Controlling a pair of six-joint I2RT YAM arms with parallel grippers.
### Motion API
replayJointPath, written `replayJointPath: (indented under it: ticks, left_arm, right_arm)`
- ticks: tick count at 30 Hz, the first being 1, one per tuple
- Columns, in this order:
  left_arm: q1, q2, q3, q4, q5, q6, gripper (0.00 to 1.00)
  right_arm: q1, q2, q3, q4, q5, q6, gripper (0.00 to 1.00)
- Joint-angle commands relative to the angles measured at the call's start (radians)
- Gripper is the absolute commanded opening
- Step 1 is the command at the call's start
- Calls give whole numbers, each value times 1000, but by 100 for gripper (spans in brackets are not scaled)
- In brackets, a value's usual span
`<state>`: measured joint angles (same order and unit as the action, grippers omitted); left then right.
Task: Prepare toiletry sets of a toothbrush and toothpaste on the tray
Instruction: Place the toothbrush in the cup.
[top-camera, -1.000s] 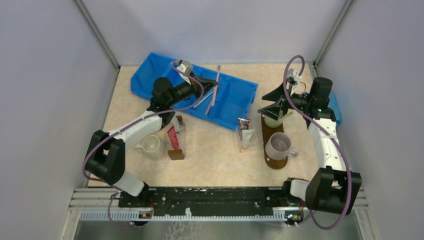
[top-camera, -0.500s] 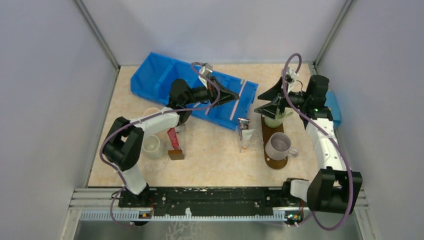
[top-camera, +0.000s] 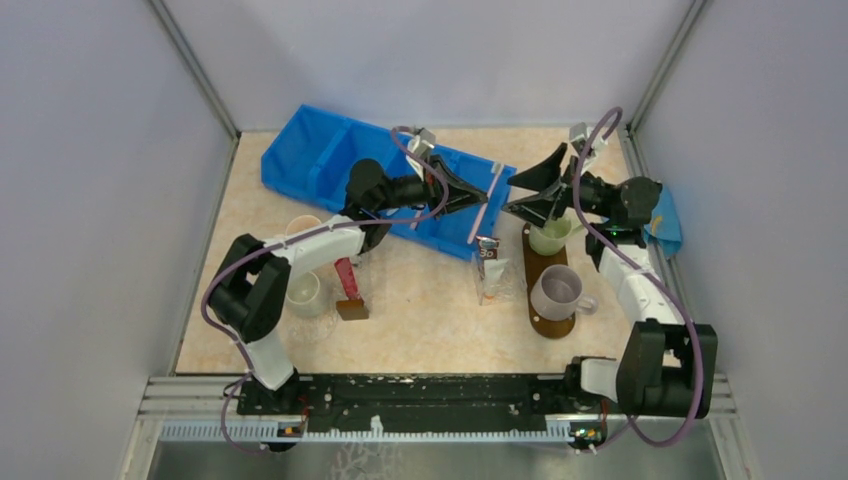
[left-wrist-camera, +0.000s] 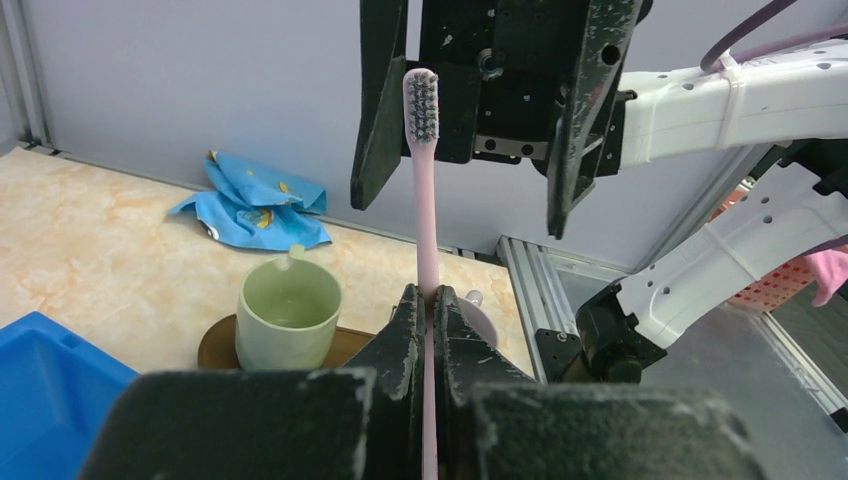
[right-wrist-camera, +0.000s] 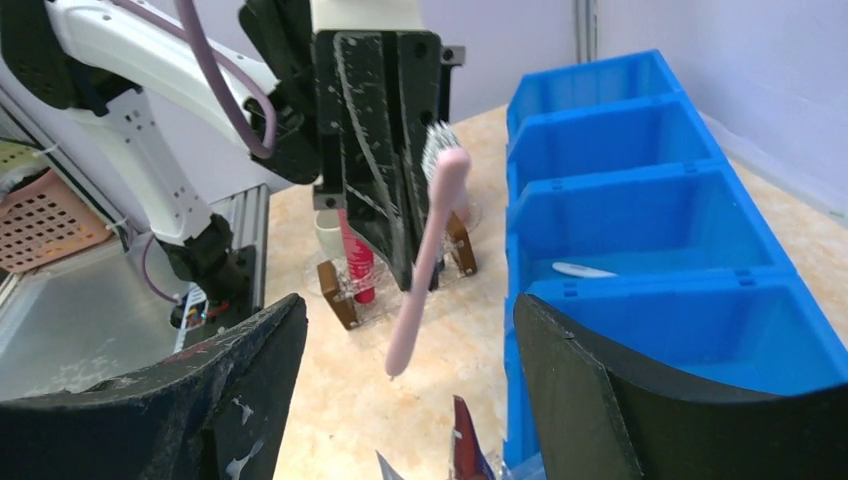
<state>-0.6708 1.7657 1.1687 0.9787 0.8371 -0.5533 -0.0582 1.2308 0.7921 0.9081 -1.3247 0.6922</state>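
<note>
The left gripper (top-camera: 466, 193) is clamped on the lower handle of a thin pale pink plastic toothbrush (top-camera: 485, 202), holding it in the air near the middle of the tabletop's far edge. The right gripper (top-camera: 507, 195) faces the brush, jaws spread wide and clear of it. The long dark brown oval tray (top-camera: 550, 327) lies toward the right edge and carries a pale green cup (top-camera: 545, 238) and a white mug (top-camera: 557, 290).

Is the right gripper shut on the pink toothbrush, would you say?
No, the right gripper stands wide open, while the left gripper alone clamps the toothbrush.
</note>
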Motion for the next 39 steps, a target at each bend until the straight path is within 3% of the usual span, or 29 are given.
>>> replayJointPath:
  ticks: [1,6,11,15,21,24,31,35,39]
  left_arm:
    - [-15,12,38,8,-2,14,0]
    - [-31,13,43,4,2,17,0]
    - [-40,13,45,3,7,18,0]
    - [-45,15,50,3,14,17,0]
    - [-50,20,57,3,20,19,0]
    - [-50,17,55,5,23,17,2]
    - [-50,-49,-8,13,-29,60,53]
    - [-50,-122,-62,9,-71,117,67]
    - [-50,-199,-118,-28,-115,213,73]
  right_arm:
    - [28,1,13,245,34,137,75]
    - [47,33,20,295,56,165,74]
    - [72,74,32,330,57,186,61]
    - [83,84,38,339,52,188,47]
    - [84,76,44,359,35,200,3]
    - [83,72,41,373,27,208,0]
    - [63,49,42,377,-5,211,0]
    - [8,15,42,372,-33,223,0]
    - [-67,-26,41,359,-83,224,0]
